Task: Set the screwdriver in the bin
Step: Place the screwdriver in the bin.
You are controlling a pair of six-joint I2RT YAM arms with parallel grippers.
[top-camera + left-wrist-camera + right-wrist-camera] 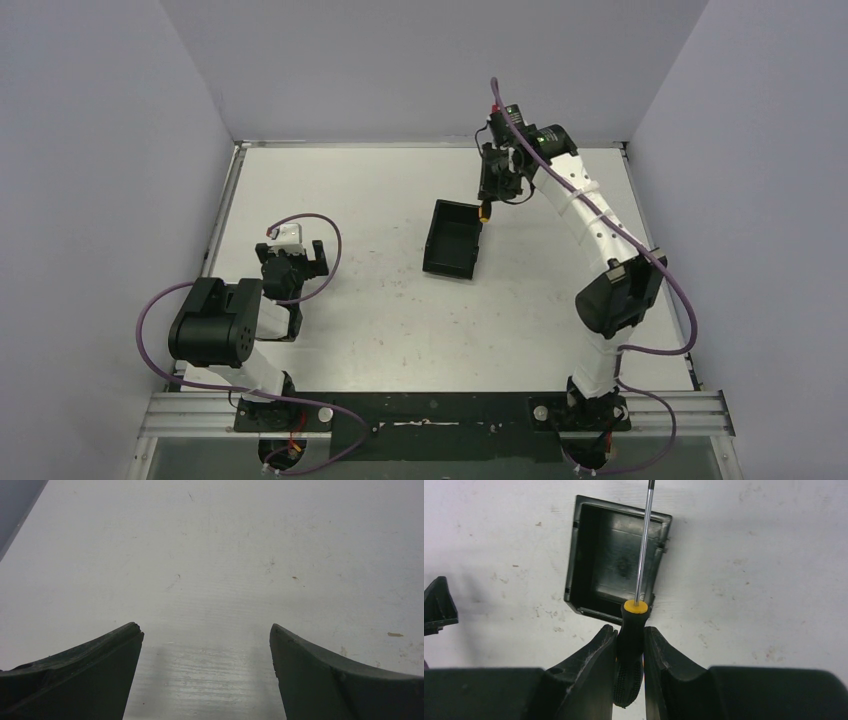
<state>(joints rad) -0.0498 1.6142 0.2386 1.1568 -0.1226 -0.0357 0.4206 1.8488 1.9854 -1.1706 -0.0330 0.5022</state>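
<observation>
Right gripper [630,630] clamps screwdriver [635,607] handle, shaft over bin [610,565] — lower tip inside walls, centre it, then release gently. Left gripper [205,630] spread wide — empty.

The left arm [215,335] and right arm [600,230] share white links, bulky black joint housings and looping purple cables [339,243], with a red light [541,139] near the right wrist and dark, scuffed, tapering fingers [589,665].
</observation>
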